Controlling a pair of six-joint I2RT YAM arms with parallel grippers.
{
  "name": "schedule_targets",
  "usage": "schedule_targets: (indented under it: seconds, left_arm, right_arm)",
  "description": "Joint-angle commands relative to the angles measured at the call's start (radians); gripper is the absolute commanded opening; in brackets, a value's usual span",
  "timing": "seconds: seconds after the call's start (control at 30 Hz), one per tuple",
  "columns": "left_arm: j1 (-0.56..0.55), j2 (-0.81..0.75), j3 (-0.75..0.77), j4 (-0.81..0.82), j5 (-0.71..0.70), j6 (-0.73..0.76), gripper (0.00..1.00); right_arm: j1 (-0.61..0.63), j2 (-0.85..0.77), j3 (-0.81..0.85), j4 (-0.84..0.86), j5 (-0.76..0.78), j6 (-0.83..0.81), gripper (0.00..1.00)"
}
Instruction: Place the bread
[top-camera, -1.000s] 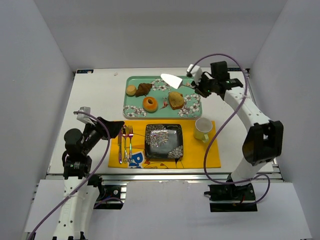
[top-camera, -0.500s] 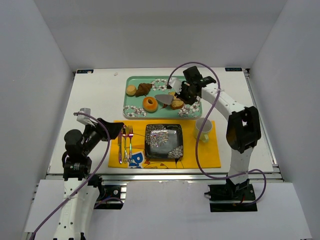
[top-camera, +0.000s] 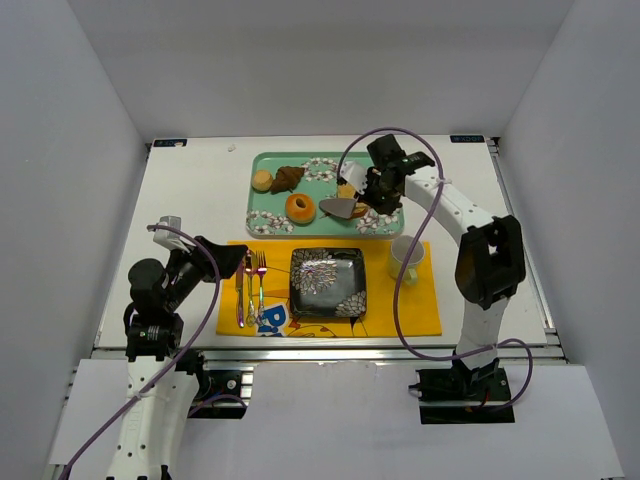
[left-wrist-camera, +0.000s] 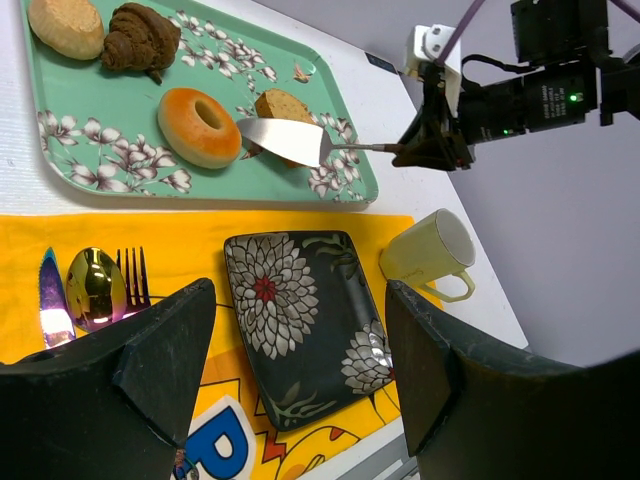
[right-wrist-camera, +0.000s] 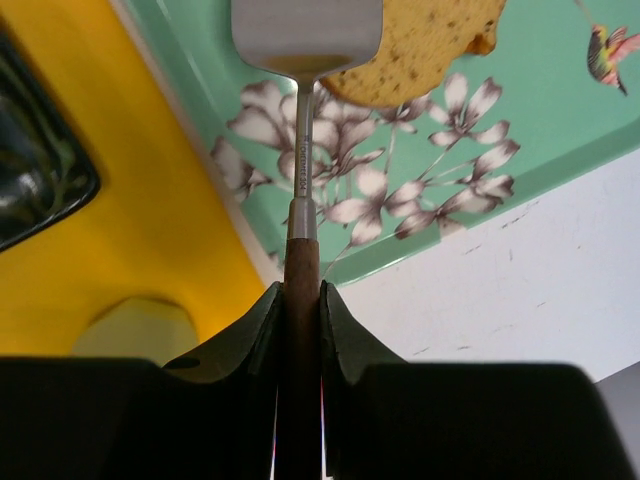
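Note:
The bread, a golden-orange ring (top-camera: 300, 208), lies on the green floral tray (top-camera: 380, 226); it also shows in the left wrist view (left-wrist-camera: 199, 127). My right gripper (top-camera: 381, 186) is shut on the wooden handle of a metal spatula (right-wrist-camera: 302, 258). The spatula blade (top-camera: 337, 208) hangs just right of the ring, over the tan slice (right-wrist-camera: 420, 45), and does not touch the ring. My left gripper (top-camera: 222, 260) is open and empty, high at the left of the yellow mat (top-camera: 400, 310).
A dark floral plate (top-camera: 327, 283) sits mid-mat, a pale mug (top-camera: 406, 259) to its right, a knife, spoon and fork (top-camera: 249, 280) to its left. The tray also holds a pale bun (top-camera: 262, 180) and a dark croissant (top-camera: 288, 178).
My right arm moved a little lower over the tray; the spatula blade moved left and lower, to just right of the ring. The left arm has not moved.

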Motion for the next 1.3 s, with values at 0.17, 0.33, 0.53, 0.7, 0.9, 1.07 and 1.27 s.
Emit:
schedule_targets:
  seconds: [0.17,0.33,0.53,0.7,0.9,1.07,1.27]
  left_arm:
    - [-0.004,-0.016,0.015,-0.002,0.0,0.009,0.78]
    - [-0.005,-0.025,0.015,-0.009,-0.002,0.009,0.78]
    - [-0.005,-0.041,0.013,-0.022,-0.01,0.008,0.78]
    - [-0.005,-0.041,0.017,-0.028,-0.014,0.008,0.78]
    - [-0.005,-0.041,0.017,-0.029,-0.014,0.008,0.78]
    - [-0.005,-0.038,0.02,-0.032,-0.016,0.009,0.78]
    - [-0.004,-0.035,0.023,-0.032,-0.017,0.008,0.78]
  right_arm:
    - [0.001,-0.093,-0.025,-0.131,-0.077,-0.029,0.0]
    - [0.002,-0.068,-0.012,-0.162,-0.089,-0.028,0.0]
    - [0.005,-0.024,0.021,-0.157,-0.09,0.009,0.0]
    - [0.005,0.019,0.032,-0.14,-0.092,0.06,0.0]
    - [0.005,0.054,0.043,-0.129,-0.098,0.116,0.0]
    - [0.005,0.065,0.051,-0.125,-0.107,0.149,0.0]
    - [0.005,0.096,0.083,-0.125,-0.138,0.192,0.0]
